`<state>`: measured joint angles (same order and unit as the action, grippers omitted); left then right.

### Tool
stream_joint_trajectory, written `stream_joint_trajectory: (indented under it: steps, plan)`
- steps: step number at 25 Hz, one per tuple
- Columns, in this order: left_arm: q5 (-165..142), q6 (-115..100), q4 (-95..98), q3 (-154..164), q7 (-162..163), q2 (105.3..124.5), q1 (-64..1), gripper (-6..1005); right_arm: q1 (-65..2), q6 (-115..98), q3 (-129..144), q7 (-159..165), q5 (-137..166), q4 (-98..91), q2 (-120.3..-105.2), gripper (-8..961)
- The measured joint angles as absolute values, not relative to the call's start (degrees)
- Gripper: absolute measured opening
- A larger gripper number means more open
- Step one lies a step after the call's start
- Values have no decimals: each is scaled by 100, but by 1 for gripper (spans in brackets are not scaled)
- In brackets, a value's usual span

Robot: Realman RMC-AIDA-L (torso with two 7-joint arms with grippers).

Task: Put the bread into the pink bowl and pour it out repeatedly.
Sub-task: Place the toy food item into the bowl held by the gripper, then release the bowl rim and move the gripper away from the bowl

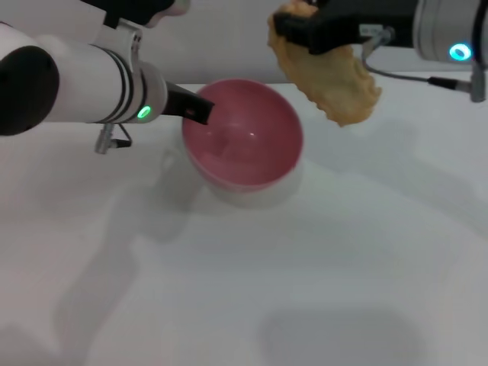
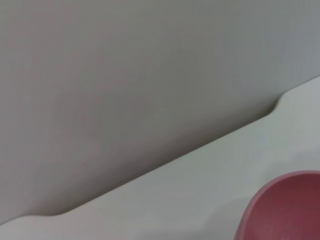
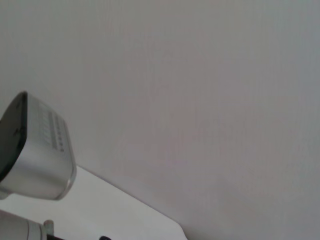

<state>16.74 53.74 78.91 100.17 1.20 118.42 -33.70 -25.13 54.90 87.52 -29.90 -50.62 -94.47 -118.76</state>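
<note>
The right gripper (image 1: 293, 34) is clamped on the bread (image 1: 328, 76), which hangs in the air above and just beyond the pink bowl (image 1: 244, 137), bumpy tan underside showing. The left gripper (image 1: 200, 109) grips the bowl's near-left rim, one dark finger reaching inside. The bowl is held tilted above the white table (image 1: 244, 290). The bread's upper end is hidden behind the right gripper's fingers.

The bread (image 1: 328, 80), bumpy golden-tan side showing, hangs tilted in the air beside the pink bowl (image 1: 244, 137). The glossy bowl is tipped in the air above the white table, its smooth inside empty.
</note>
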Motion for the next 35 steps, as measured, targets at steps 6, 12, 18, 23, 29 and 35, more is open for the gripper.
stream_joint_trajectory:
  steps: [6,12,18,23,29,35]
  plan:
    - [1890,5275,7921,10128,122,11844,-3391,45,-2730,5078,9094,-3176,-5091,-8788,-11887,303]
    - [1982,5222,7928,10131,124,11839,-3394,45,-2835,4481,9448,-3250,-5123,-8383,-11900,278]
    - [1994,5178,7923,10133,98,11838,-3402,46,-2616,3780,9718,-3515,-4973,-8439,-11900,259]
    - [2001,5175,7889,10132,93,11835,-3401,48,-2373,3301,9750,-3582,-4985,-8516,-11899,374]
    - [2005,5176,7882,10126,89,11831,-3413,50,-2329,3316,9750,-3582,-4973,-8533,-11885,607]
    - [2011,5160,7875,10136,108,11842,-3423,53,-2319,3292,9811,-3551,-4998,-8516,-11900,724]
